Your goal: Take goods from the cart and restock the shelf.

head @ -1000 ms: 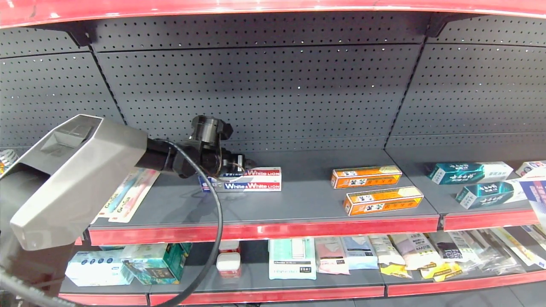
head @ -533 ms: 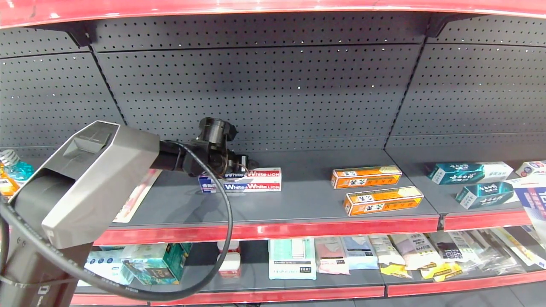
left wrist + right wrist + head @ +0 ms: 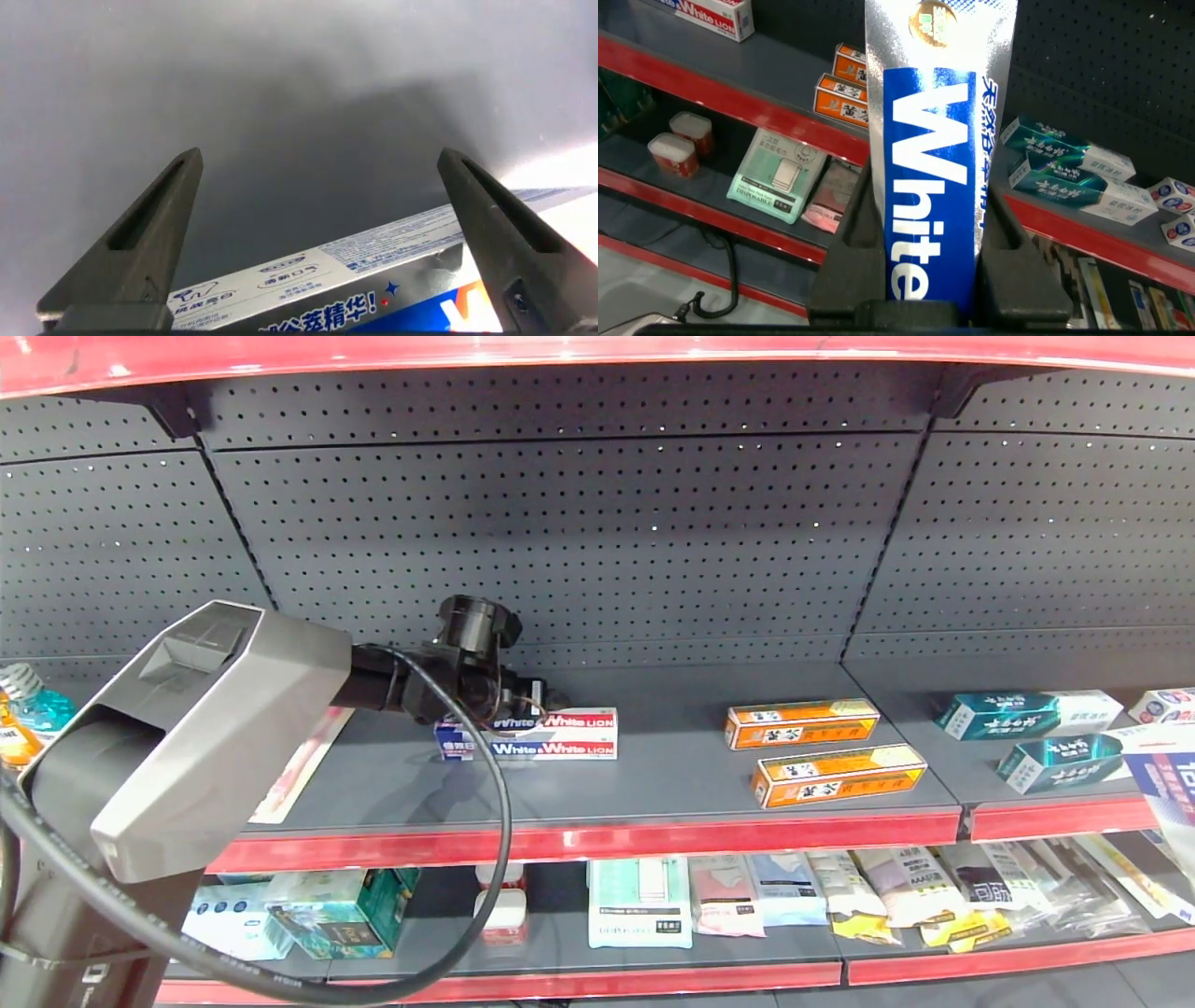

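Observation:
One white-and-red toothpaste box lies on the grey shelf [image 3: 653, 784]. My left gripper [image 3: 527, 702] sits low over its left end, against the box. Its fingers stand open in the left wrist view [image 3: 320, 159], one finger [image 3: 140, 252] on each side, with a box's printed edge [image 3: 327, 285] lying below and between them. My right gripper [image 3: 929, 233] is shut on a silver-and-blue toothpaste box [image 3: 936, 121], held upright out in front of the shelves. That box also peeks in at the head view's right edge [image 3: 1167, 779].
Two orange boxes [image 3: 803, 723] [image 3: 838, 775] lie right of the white one, and teal boxes [image 3: 1027, 714] sit on the neighbouring bay. Toothbrush packs [image 3: 299, 761] lie at the left. The lower shelf [image 3: 653, 980] holds packets and jars. A pegboard wall [image 3: 579, 541] backs the shelf.
My left gripper has barely moved, sinking slightly and staying over the white box's left end. The last half second shows almost no motion.

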Robot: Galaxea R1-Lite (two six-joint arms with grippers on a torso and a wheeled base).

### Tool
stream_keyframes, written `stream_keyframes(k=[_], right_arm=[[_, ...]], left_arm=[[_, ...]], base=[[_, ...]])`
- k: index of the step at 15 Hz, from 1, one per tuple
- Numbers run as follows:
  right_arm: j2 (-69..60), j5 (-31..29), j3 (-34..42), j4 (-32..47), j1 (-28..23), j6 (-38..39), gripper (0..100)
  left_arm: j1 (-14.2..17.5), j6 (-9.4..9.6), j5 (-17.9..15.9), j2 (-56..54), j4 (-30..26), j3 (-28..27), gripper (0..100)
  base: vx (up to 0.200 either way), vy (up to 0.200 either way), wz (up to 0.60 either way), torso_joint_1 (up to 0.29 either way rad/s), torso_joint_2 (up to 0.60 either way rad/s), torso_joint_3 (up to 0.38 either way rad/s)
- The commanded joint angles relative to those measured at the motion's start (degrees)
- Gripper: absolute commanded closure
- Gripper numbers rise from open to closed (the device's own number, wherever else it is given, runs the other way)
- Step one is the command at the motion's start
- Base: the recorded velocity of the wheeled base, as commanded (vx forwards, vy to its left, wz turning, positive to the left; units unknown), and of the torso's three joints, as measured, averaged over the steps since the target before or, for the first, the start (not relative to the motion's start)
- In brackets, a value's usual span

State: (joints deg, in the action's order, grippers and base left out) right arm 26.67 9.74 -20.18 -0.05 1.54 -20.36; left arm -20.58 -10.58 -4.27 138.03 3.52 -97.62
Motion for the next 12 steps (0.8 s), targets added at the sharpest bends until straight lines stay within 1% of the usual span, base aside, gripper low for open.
stream_keyframes(k=[1,4,7,9,12], right_arm=[[-0.1,0.1,0.0,0.0,0.0,0.0,100],[-0.1,0.1,0.0,0.0,0.0,0.0,100],[-0.1,0.1,0.2,0.0,0.0,0.0,100],[-0.1,0.1,0.4,0.0,0.0,0.0,100],[-0.1,0.1,0.7,0.0,0.0,0.0,100]], left_arm=[[0.1,-0.05,0.0,-0.2,-0.5,0.2,0],[0.4,-0.05,-0.1,-0.2,-2.1,0.7,0],[0.4,-0.05,-0.1,-0.6,-2.1,3.6,0],[0.4,-0.05,-0.1,-0.7,-2.3,4.0,0],[0.5,-0.05,-0.5,-1.0,-4.4,4.0,0]], base=[[0.0,0.0,0.0,0.0,0.0,0.0],[0.0,0.0,0.0,0.0,0.0,0.0],[0.0,0.0,0.0,0.0,0.0,0.0],[0.0,0.0,0.0,0.0,0.0,0.0],[0.0,0.0,0.0,0.0,0.0,0.0]])
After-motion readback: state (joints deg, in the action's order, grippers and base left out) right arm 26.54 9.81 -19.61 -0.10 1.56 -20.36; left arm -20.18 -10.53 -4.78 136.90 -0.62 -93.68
